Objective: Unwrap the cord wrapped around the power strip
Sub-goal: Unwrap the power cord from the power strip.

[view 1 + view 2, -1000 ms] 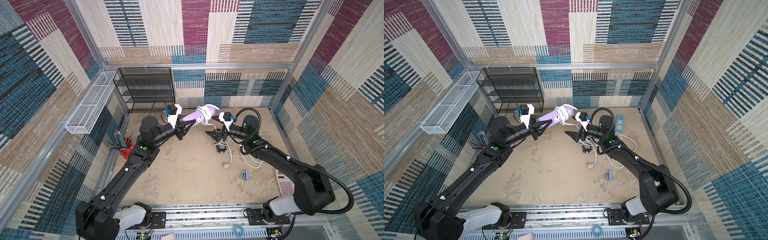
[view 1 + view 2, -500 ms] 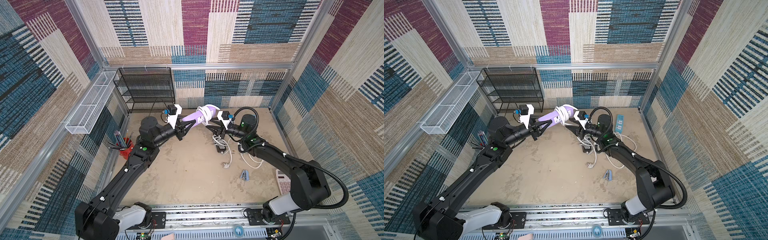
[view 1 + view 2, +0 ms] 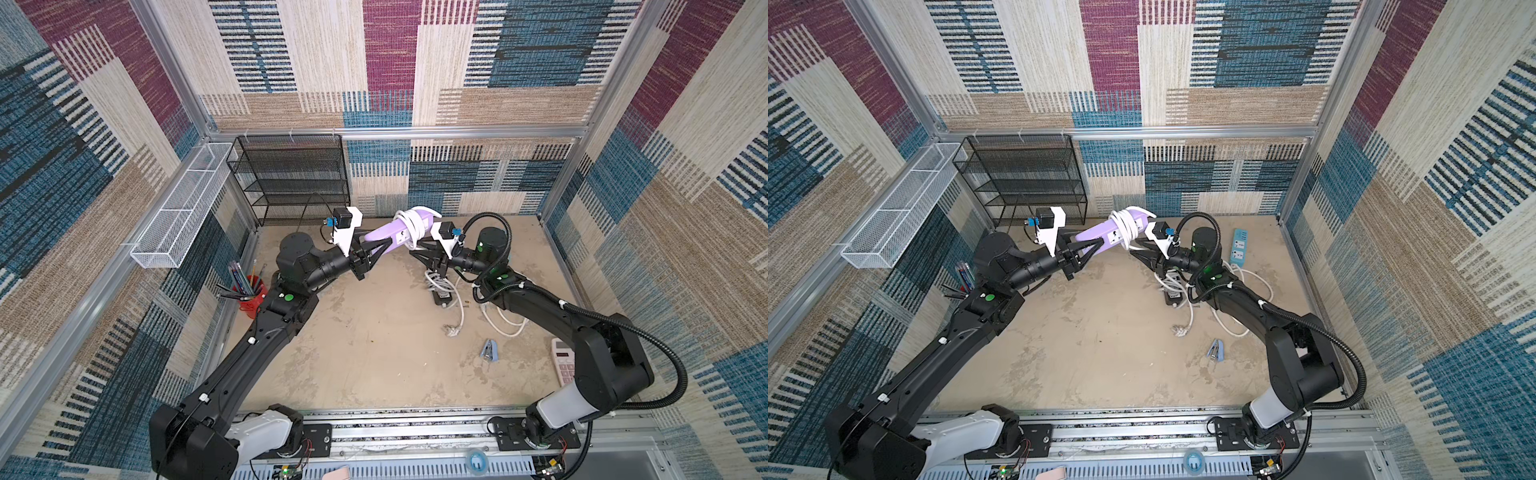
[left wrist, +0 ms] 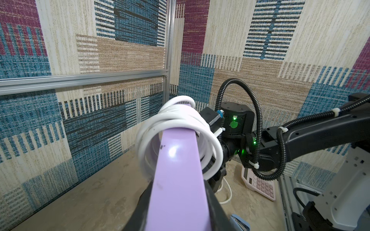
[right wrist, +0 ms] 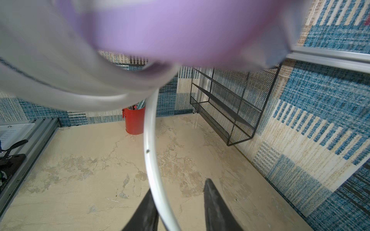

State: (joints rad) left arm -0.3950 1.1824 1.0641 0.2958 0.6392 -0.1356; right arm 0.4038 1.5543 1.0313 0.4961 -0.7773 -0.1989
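Holding the purple power strip (image 3: 388, 232) in the air, the left gripper (image 3: 383, 246) is clamped on its end. Several loops of the cord (image 3: 410, 223) are not yet unwound. The right gripper (image 5: 179, 186) has its jaws apart around one strand.

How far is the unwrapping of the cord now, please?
Done: the left tool holds the purple power strip raised. In hand: one loop of the white cord lies between the open jaws of the right tool. Left: unwinding the coils around the strip's end.
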